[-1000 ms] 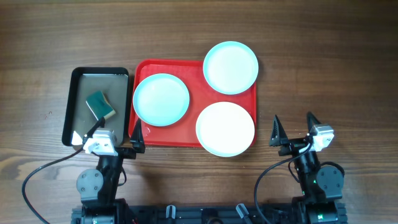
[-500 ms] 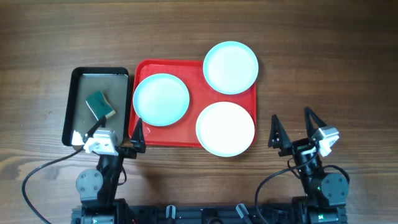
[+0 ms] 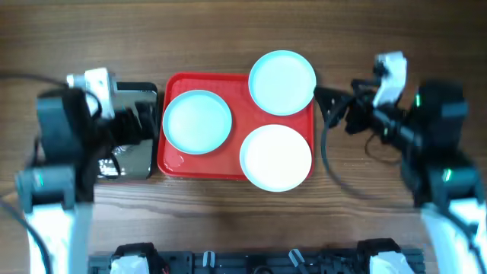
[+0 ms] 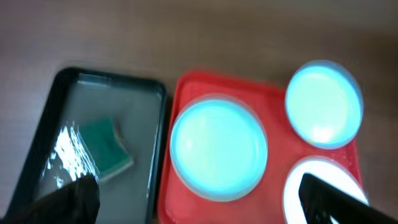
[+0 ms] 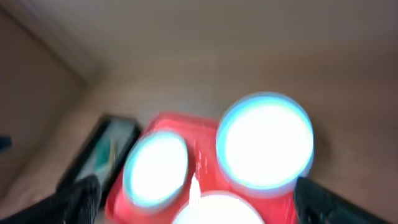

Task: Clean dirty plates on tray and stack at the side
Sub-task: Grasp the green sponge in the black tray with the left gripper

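Overhead, the tray (image 3: 176, 164) is lying with its long axis from 9 to 3 o'clock; I am holding my left gripper (image 3: 144, 128) and right gripper (image 3: 335, 111) with jaws spread wide.

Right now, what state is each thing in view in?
red tray, carrying all three plates.
left mint plate, flat inside the tray, unstacked.
far mint plate, overhanging the tray's far right corner.
white plate, overhanging the tray's near right corner.
black tray, holding the sponge.
sponge, lying loose, ungripped.
left gripper, open, empty.
right gripper, open, empty.
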